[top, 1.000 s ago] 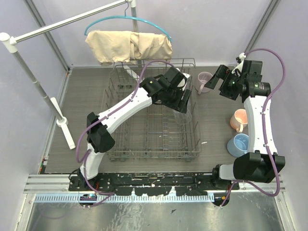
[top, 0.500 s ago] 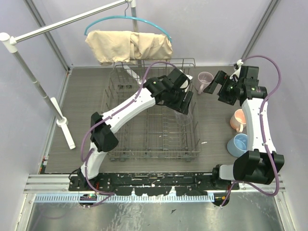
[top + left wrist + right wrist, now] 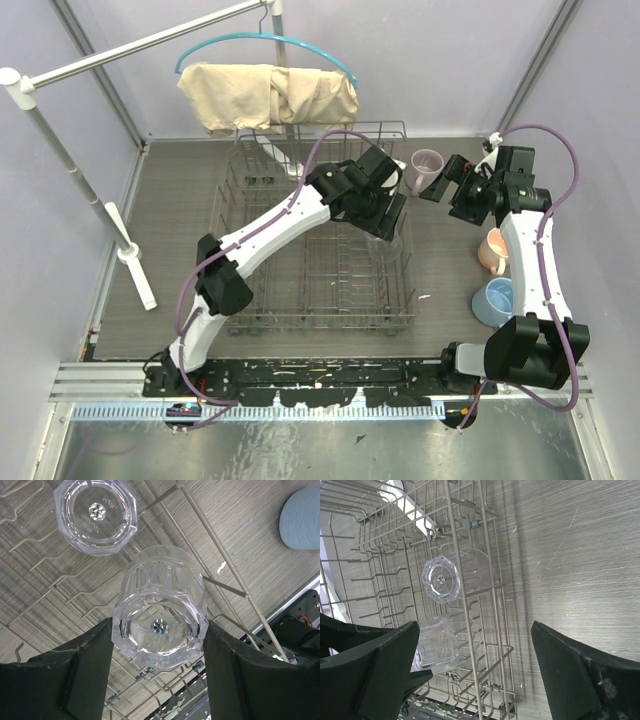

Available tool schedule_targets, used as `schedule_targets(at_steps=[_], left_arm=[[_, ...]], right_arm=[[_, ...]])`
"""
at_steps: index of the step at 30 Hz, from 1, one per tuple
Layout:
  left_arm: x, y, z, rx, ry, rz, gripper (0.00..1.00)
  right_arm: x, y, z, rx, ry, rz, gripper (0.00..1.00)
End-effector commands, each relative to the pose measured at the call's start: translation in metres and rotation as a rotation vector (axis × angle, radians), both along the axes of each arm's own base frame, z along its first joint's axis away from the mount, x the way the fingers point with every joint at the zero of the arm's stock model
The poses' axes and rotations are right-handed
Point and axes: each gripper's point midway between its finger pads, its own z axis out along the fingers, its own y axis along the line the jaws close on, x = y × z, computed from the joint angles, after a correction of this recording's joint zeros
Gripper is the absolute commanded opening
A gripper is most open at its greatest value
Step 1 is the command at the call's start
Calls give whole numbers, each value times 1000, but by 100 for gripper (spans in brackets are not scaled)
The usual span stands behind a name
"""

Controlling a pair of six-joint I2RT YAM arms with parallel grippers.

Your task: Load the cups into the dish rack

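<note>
A clear tumbler (image 3: pixel 160 625) hung base-up in the left gripper (image 3: pixel 159 642), whose fingers were part closed and clamped on its sides, over the 3 o'clock side of the dish rack (image 3: pixel 300 290). In the left wrist view a second tumbler (image 3: pixel 95 512) stood inverted in the rack at its 11 o'clock. The right gripper (image 3: pixel 443 180) gaped wide and empty, just at 3 o'clock of the mauve mug (image 3: pixel 427 168) on the counter (image 3: pixel 180 200).

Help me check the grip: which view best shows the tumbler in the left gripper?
Left wrist: the tumbler is mid-frame, clamped between both fingers. Top view gives a faint glint under the left gripper; right wrist, only glass behind dish rack wires.
</note>
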Motion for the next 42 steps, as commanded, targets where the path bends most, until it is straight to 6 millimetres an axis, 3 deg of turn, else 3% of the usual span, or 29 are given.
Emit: schedule_targets(at_steps=[1, 10, 20, 27, 32, 38, 42], left_arm=[[-5, -6, -3, 19, 9, -15, 0], [-9, -6, -31, 116, 7, -32, 0], [-10, -14, -49, 199, -34, -65, 1], [-10, -7, -62, 256, -37, -61, 5], [-11, -9, -60, 250, -41, -61, 26], [-10, -13, -42, 196, -70, -64, 59], [-8, -16, -25, 154, -98, -65, 69]], right_arm=[[3, 4, 19, 16, -90, 16, 100], [1, 7, 10, 29, -81, 33, 100], [0, 8, 5, 40, -83, 42, 100], [2, 4, 8, 26, -92, 32, 100], [3, 2, 8, 21, -94, 28, 100], [6, 1, 5, 17, -80, 21, 100], [6, -1, 2, 13, -62, 15, 100]])
